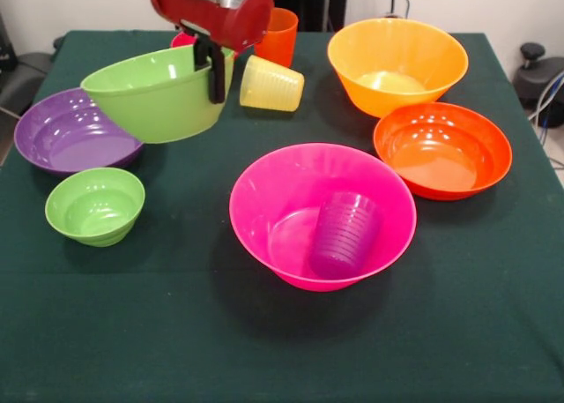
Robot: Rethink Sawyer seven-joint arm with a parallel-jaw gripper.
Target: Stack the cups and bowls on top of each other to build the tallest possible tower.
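While the purple cup (345,235) sits in the pink bowl (264,200), the pincer (211,72) is clamped onto the medium green bowl's (150,99) rim, holding it tilted above the surface (176,332).

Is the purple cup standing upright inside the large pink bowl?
No, the purple cup lies upside down, leaning inside the pink bowl, its base toward the camera.

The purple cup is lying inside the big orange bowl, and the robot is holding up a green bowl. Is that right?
Not quite. The purple cup is lying inside the big pink bowl, not an orange one; the front view shows it. The rest is right: the gripper is holding up the green bowl by its rim.
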